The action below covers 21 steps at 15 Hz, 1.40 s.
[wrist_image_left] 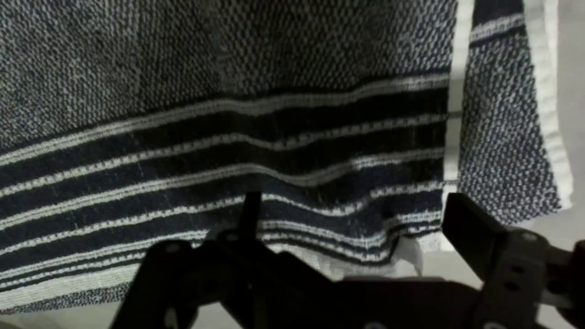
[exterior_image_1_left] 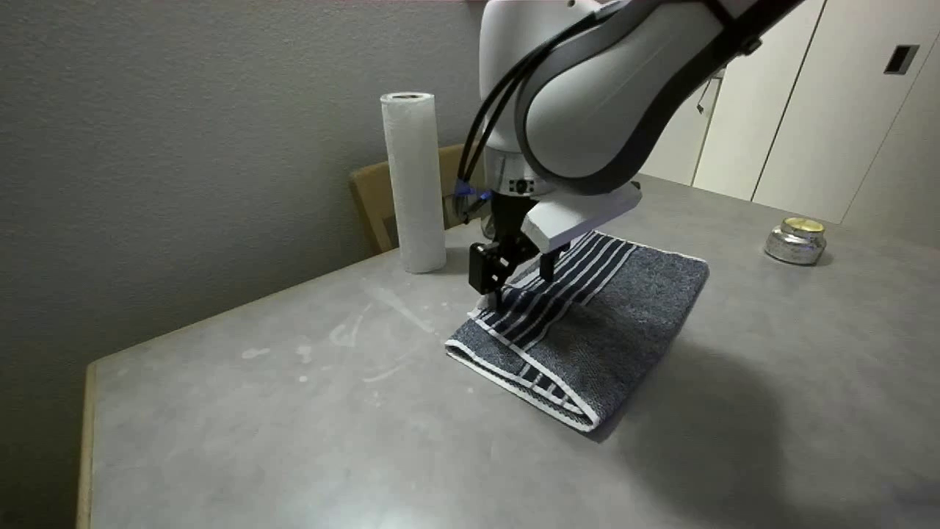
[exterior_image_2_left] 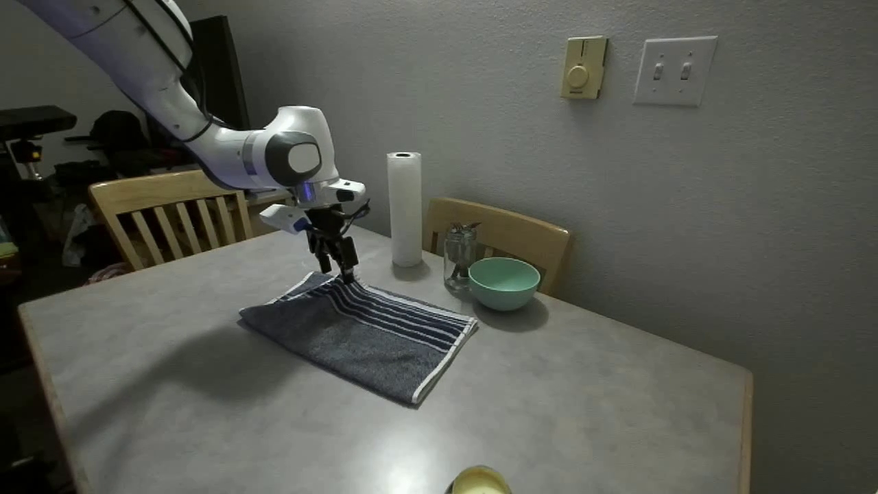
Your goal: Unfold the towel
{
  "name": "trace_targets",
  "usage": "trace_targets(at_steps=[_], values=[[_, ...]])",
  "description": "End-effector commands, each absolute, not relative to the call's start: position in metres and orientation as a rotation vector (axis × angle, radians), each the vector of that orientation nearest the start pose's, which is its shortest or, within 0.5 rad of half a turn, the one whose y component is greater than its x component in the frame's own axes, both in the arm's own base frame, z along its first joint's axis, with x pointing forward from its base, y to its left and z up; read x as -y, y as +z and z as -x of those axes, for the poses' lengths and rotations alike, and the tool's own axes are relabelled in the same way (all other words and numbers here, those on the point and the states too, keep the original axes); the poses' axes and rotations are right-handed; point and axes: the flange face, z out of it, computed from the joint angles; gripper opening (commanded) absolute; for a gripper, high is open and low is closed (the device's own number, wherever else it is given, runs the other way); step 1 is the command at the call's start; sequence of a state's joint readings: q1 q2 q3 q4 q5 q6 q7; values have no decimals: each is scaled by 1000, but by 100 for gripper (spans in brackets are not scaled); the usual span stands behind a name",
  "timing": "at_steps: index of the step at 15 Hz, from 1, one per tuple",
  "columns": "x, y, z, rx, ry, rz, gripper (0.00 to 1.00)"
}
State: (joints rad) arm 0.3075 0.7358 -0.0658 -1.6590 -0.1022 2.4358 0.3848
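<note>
The towel [exterior_image_1_left: 639, 308] is dark blue-grey with black-and-white stripes and white edging. It lies folded on the table, and its layers show at one end in an exterior view. It also shows in the other exterior view [exterior_image_2_left: 363, 350], with its striped edge toward the wall. My gripper [exterior_image_1_left: 519, 278] points down at this striped edge near one corner; it also shows above the towel here [exterior_image_2_left: 336, 269]. In the wrist view my gripper [wrist_image_left: 356, 208] has its fingers wide apart, with the wavy, rumpled striped edge [wrist_image_left: 320, 201] between them. Whether the fingertips touch the cloth is unclear.
A white paper towel roll [exterior_image_1_left: 415, 184] stands upright near the wall side. A glass jar with utensils [exterior_image_2_left: 458, 257] and a green bowl [exterior_image_2_left: 504, 285] stand beside the towel. A small silver jar [exterior_image_1_left: 797, 241] is on the table. Wooden chairs [exterior_image_2_left: 171, 184] stand at the table's edges.
</note>
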Motion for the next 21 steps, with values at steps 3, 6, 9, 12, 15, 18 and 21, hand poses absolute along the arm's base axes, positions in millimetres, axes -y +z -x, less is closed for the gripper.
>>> trace_targets(at_steps=[3, 6, 9, 12, 15, 18, 21], values=[[-169, 167, -656, 33, 32, 3254, 100], [-166, 161, -655, 52, 78, 3263, 100], [-162, 153, -653, 63, 118, 3273, 100], [-161, 142, -650, 76, 143, 3293, 100], [-161, 138, -649, 91, 163, 3298, 100], [-165, 145, -648, 53, 135, 3286, 100], [-166, 145, -648, 53, 134, 3286, 100]])
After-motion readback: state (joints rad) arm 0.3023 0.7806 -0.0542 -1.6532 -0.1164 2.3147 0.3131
